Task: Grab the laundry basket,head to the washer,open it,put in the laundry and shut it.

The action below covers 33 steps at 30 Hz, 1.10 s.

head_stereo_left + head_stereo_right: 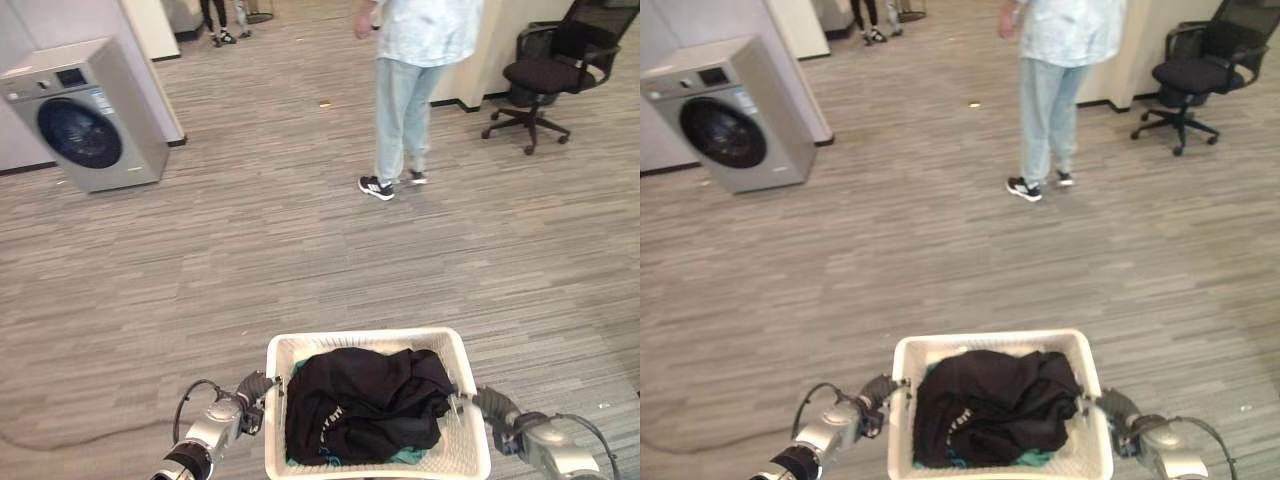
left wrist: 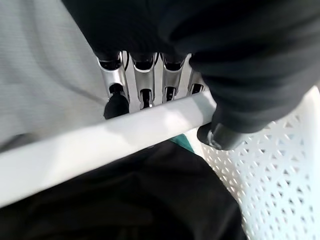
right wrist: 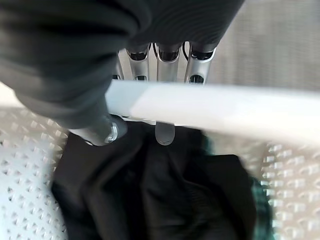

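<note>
Low in front of the robot, a white laundry basket [image 1: 377, 345] with perforated walls hangs between the two arms, carried above the wood-patterned floor [image 1: 250, 270]. Black laundry [image 1: 365, 400] lies bunched inside it, with a bit of teal cloth [image 1: 405, 457] showing beneath at the near edge. The left robot hand [image 1: 255, 388] is at the basket's left rim; in its wrist view the fingers [image 2: 145, 85] are curled under the white rim bar and the thumb comes over it, so the rim is clasped. The right robot hand [image 1: 492, 403] is at the right rim, and its wrist view shows the same grasp, fingers [image 3: 165, 65] wrapped about the white bar and the thumb closing against it, the black laundry just beyond.

Far off to the upper left stands the washer [image 1: 85, 115], a silver-grey front-loading machine with a dark round door [image 1: 78, 132] that is closed; it is set against a pale wall. It is well apart from the basket, with open floor between them. A person [image 1: 415, 90] in light trousers, a pale top and dark shoes stands on the floor beyond the basket, toward the upper middle. A black office chair [image 1: 545, 70] on castors stands at the upper right, near a pale wall. Another person's legs [image 1: 218, 20] show at the top edge.
</note>
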### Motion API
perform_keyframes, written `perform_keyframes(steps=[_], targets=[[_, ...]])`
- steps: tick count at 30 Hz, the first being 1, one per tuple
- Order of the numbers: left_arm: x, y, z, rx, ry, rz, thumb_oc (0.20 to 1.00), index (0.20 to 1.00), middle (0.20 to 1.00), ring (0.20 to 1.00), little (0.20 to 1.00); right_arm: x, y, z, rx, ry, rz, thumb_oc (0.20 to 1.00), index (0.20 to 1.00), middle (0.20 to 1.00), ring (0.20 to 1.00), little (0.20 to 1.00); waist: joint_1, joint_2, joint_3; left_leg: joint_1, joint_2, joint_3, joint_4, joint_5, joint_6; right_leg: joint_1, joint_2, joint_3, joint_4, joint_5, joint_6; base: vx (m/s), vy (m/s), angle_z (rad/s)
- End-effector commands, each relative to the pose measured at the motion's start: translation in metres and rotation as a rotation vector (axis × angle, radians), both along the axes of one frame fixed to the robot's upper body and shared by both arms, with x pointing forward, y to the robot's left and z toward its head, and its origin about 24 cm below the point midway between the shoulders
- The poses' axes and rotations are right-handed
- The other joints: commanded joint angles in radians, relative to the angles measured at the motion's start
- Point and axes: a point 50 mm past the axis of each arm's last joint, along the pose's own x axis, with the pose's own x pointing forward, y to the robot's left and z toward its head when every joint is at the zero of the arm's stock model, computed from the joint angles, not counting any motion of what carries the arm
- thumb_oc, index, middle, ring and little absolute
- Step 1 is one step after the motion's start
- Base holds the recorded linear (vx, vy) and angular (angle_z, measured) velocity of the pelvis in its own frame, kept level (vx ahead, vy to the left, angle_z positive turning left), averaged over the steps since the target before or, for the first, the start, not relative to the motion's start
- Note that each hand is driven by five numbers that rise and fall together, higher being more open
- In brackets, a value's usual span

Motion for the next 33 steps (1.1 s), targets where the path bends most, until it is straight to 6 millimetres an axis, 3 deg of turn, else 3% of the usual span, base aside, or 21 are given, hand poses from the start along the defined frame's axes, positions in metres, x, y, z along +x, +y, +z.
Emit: perform_keyframes(steps=[1, 2, 3, 6, 7, 8, 10, 11, 12, 13, 14, 16, 18, 19, 22, 24, 26, 27, 29, 32, 33], targets=[[-0.005, -0.001, 0.000, -0.050, -0.020, -0.025, 0.200, 0.200, 0.200, 0.200, 0.200, -0.022, 0.030, -0.021, 0.203, 0.118, 0.164, 0.200, 0.200, 0.200, 0.200, 0.200, 0.013, -0.005, 0.040, 0.117, 0.015, -0.005, -0.053, 0.021, -0.121, 0.072, -0.026, -0.098, -0.564, 0.360, 0.046, 0.38, -0.161, 0.52], [-0.005, -0.001, 0.000, -0.050, -0.020, -0.025, 0.200, 0.200, 0.200, 0.200, 0.200, -0.022, 0.030, -0.021, 0.204, 0.118, 0.164, 0.200, 0.200, 0.200, 0.200, 0.200, 0.013, -0.003, 0.038, 0.116, 0.018, -0.005, -0.054, 0.023, -0.122, 0.076, -0.022, -0.101, -0.577, 0.368, 0.045, 0.62, -0.213, 0.61], [-0.001, -0.003, 0.000, -0.051, -0.021, -0.035, 0.200, 0.200, 0.200, 0.200, 0.200, -0.023, 0.026, -0.020, 0.193, 0.117, 0.156, 0.200, 0.200, 0.200, 0.200, 0.200, 0.003, -0.021, 0.035, 0.166, 0.014, -0.021, -0.070, 0.003, -0.145, 0.066, -0.032, -0.132, -0.776, 0.422, 0.072, 0.39, -0.130, 0.51], [0.004, -0.008, 0.002, -0.049, -0.033, -0.040, 0.200, 0.200, 0.200, 0.200, 0.200, -0.025, 0.019, -0.018, 0.160, 0.134, 0.193, 0.200, 0.200, 0.200, 0.200, 0.200, -0.009, -0.029, 0.037, 0.207, 0.030, -0.055, -0.052, -0.024, -0.165, 0.051, -0.039, -0.093, -0.795, 0.445, 0.085, 0.57, -0.272, 0.71], [-0.002, -0.015, -0.005, -0.073, 0.004, -0.059, 0.200, 0.200, 0.200, 0.200, 0.200, -0.036, 0.010, -0.024, 0.166, 0.162, 0.118, 0.200, 0.200, 0.200, 0.200, 0.200, -0.018, -0.033, 0.035, 0.197, 0.073, -0.085, 0.091, 0.014, -0.197, 0.092, -0.001, -0.047, -0.748, 0.426, 0.047, 0.30, -0.219, 1.17], [-0.002, -0.014, -0.005, -0.072, 0.004, -0.059, 0.200, 0.200, 0.200, 0.200, 0.200, -0.036, 0.010, -0.024, 0.166, 0.161, 0.118, 0.200, 0.200, 0.200, 0.200, 0.200, -0.021, -0.035, 0.032, 0.192, 0.071, -0.087, 0.092, 0.016, -0.196, 0.090, -0.003, -0.048, -0.750, 0.428, 0.047, 0.44, -0.365, 1.45], [0.000, -0.016, -0.002, -0.067, -0.006, -0.060, 0.200, 0.200, 0.200, 0.200, 0.200, -0.040, 0.003, -0.023, 0.153, 0.163, 0.086, 0.200, 0.200, 0.200, 0.200, 0.200, -0.013, -0.052, 0.048, 0.050, 0.130, -0.099, 0.408, 0.131, -0.228, 0.158, 0.013, -0.066, -0.750, 0.374, -0.015, 0.34, -0.473, 0.73], [0.005, -0.021, 0.002, -0.076, -0.011, -0.088, 0.200, 0.200, 0.200, 0.200, 0.200, -0.040, -0.005, -0.020, 0.135, 0.163, 0.071, 0.200, 0.200, 0.200, 0.200, 0.200, 0.010, -0.076, 0.069, -0.067, 0.192, -0.062, 0.667, 0.185, -0.249, 0.230, 0.025, -0.097, -0.765, 0.325, -0.068, 0.31, -0.488, 0.30], [0.005, -0.021, 0.002, -0.075, -0.011, -0.088, 0.200, 0.200, 0.200, 0.200, 0.200, -0.040, -0.005, -0.020, 0.136, 0.163, 0.071, 0.200, 0.200, 0.200, 0.200, 0.200, 0.009, -0.078, 0.067, -0.071, 0.190, -0.063, 0.667, 0.187, -0.247, 0.227, 0.022, -0.098, -0.766, 0.327, -0.068, 0.47, -0.534, 0.35], [0.009, -0.025, 0.005, -0.062, -0.016, -0.121, 0.200, 0.200, 0.200, 0.200, 0.200, -0.046, -0.015, -0.019, 0.121, 0.180, 0.035, 0.200, 0.200, 0.200, 0.200, 0.200, 0.034, -0.096, 0.082, -0.167, 0.229, -0.003, 0.758, 0.195, -0.274, 0.309, 0.027, -0.131, -0.794, 0.287, -0.080, 0.24, -0.204, 0.24], [0.010, -0.025, 0.005, -0.062, -0.017, -0.121, 0.200, 0.200, 0.200, 0.200, 0.200, -0.046, -0.015, -0.019, 0.122, 0.179, 0.034, 0.200, 0.200, 0.200, 0.200, 0.200, 0.034, -0.098, 0.081, -0.168, 0.225, -0.001, 0.754, 0.199, -0.272, 0.308, 0.024, -0.131, -0.796, 0.289, -0.079, 0.54, -0.261, 0.27], [0.017, -0.036, 0.008, -0.050, -0.022, -0.171, 0.200, 0.200, 0.200, 0.200, 0.200, -0.061, -0.031, -0.020, 0.100, 0.214, -0.032, 0.200, 0.200, 0.200, 0.200, 0.200, 0.057, -0.080, 0.084, -0.273, 0.235, 0.070, 0.559, 0.212, -0.278, 0.393, 0.027, -0.148, -0.830, 0.266, -0.060, 0.53, -0.053, 0.27], [0.019, -0.034, 0.009, -0.027, -0.029, -0.183, 0.200, 0.200, 0.200, 0.200, 0.200, -0.069, -0.035, -0.021, 0.093, 0.223, -0.043, 0.200, 0.200, 0.200, 0.200, 0.200, 0.069, -0.054, 0.079, -0.295, 0.229, 0.079, 0.357, 0.257, -0.279, 0.412, 0.037, -0.145, -0.843, 0.253, -0.041, 0.40, 0.047, 0.24], [0.019, -0.035, 0.009, -0.028, -0.028, -0.184, 0.200, 0.200, 0.200, 0.200, 0.200, -0.069, -0.035, -0.021, 0.091, 0.224, -0.045, 0.200, 0.200, 0.200, 0.200, 0.200, 0.068, -0.057, 0.077, -0.286, 0.220, 0.082, 0.338, 0.266, -0.280, 0.414, 0.031, -0.145, -0.843, 0.252, -0.039, 0.42, 0.083, 0.11], [0.016, -0.034, 0.009, -0.028, -0.033, -0.197, 0.200, 0.200, 0.200, 0.200, 0.200, -0.074, -0.037, -0.022, 0.081, 0.237, -0.014, 0.200, 0.200, 0.200, 0.200, 0.200, 0.111, -0.011, 0.069, -0.286, 0.211, 0.053, -0.067, 0.313, -0.273, 0.499, -0.001, -0.169, -0.858, 0.227, 0.010, 0.57, 0.128, -0.22], [0.015, -0.033, 0.010, -0.045, -0.039, -0.193, 0.200, 0.200, 0.200, 0.200, 0.200, -0.073, -0.039, -0.021, 0.073, 0.241, -0.013, 0.200, 0.200, 0.200, 0.200, 0.200, 0.118, -0.005, 0.061, -0.297, 0.214, 0.050, -0.081, 0.320, -0.278, 0.533, -0.013, -0.172, -0.861, 0.216, 0.019, 0.68, 0.101, -0.07], [0.001, -0.019, 0.000, -0.067, 0.000, -0.133, 0.200, 0.200, 0.200, 0.200, 0.200, -0.068, -0.028, -0.027, 0.124, 0.245, -0.004, 0.200, 0.200, 0.200, 0.200, 0.200, 0.138, 0.010, 0.030, -0.245, 0.191, 0.044, -0.049, 0.315, -0.239, 0.609, -0.024, -0.137, -0.830, 0.155, 0.032, 0.94, 0.085, -0.20], [-0.003, -0.014, -0.003, -0.047, 0.010, -0.125, 0.200, 0.200, 0.200, 0.200, 0.200, -0.069, -0.023, -0.031, 0.143, 0.244, -0.016, 0.200, 0.200, 0.200, 0.200, 0.200, 0.148, -0.005, 0.020, -0.253, 0.163, 0.049, -0.003, 0.280, -0.215, 0.624, -0.054, -0.134, -0.796, 0.159, 0.040, 0.70, 0.069, -0.29], [-0.005, -0.008, -0.005, -0.022, 0.019, -0.128, 0.200, 0.200, 0.200, 0.200, 0.200, -0.070, -0.020, -0.034, 0.158, 0.243, -0.026, 0.200, 0.200, 0.200, 0.200, 0.200, 0.156, -0.021, 0.009, -0.254, 0.135, 0.060, 0.024, 0.244, -0.189, 0.625, -0.089, -0.134, -0.751, 0.205, 0.055, 0.44, 0.079, -0.26], [-0.009, 0.004, -0.005, 0.008, 0.023, -0.126, 0.200, 0.200, 0.200, 0.200, 0.200, -0.067, -0.008, -0.036, 0.184, 0.238, 0.020, 0.200, 0.200, 0.200, 0.200, 0.200, 0.167, -0.059, 0.001, -0.200, 0.045, 0.102, 0.057, 0.141, -0.113, 0.539, -0.186, -0.075, -0.498, 0.479, 0.106, 0.60, 0.235, -0.15], [-0.007, 0.010, 0.000, 0.008, -0.008, -0.082, 0.200, 0.200, 0.200, 0.200, 0.200, -0.052, -0.001, -0.029, 0.177, 0.196, 0.087, 0.200, 0.200, 0.200, 0.200, 0.200, 0.154, -0.018, 0.039, -0.113, 0.039, 0.100, 0.052, 0.104, -0.077, 0.369, -0.166, -0.024, -0.263, 0.546, 0.100, 0.95, 0.291, -0.05]])
